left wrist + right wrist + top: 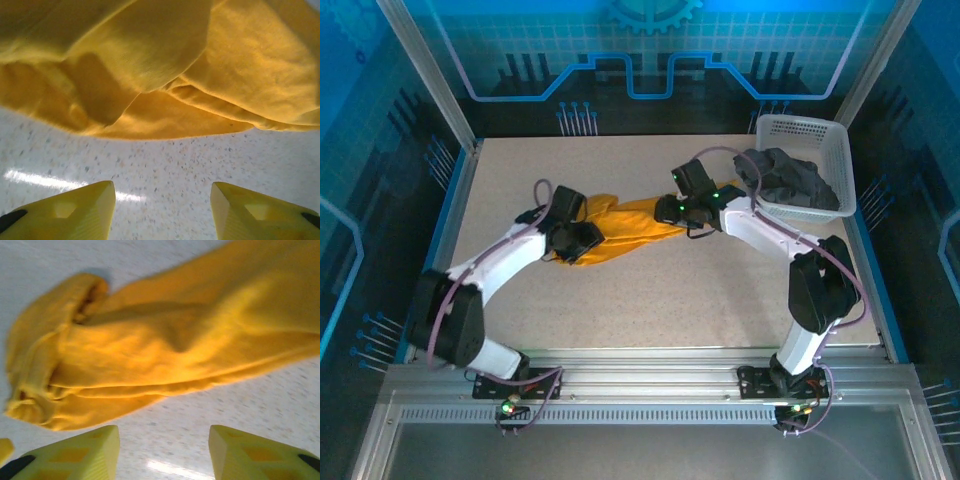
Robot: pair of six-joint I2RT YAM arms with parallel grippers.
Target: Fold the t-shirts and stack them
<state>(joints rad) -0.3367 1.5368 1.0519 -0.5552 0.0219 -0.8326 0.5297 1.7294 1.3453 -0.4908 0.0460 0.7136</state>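
A bright orange-yellow t-shirt [625, 232] lies bunched in a long strip across the middle of the table. My left gripper [582, 240] stands at its left end and my right gripper [682, 208] at its right end. In the left wrist view the rumpled yellow t-shirt [165, 70] lies just beyond my left gripper [162, 205], which is open over bare table. In the right wrist view my right gripper [164, 447] is open too, with the t-shirt's rolled edge [150, 355] just ahead of its fingertips. A dark charcoal grey t-shirt [790, 180] sits crumpled in the basket.
A white lattice basket [817, 135] stands at the back right corner, beside the right arm's elbow. The speckled tabletop [660, 300] stretches in front of the shirt toward the arm bases. A metal frame rail borders the table along the front edge.
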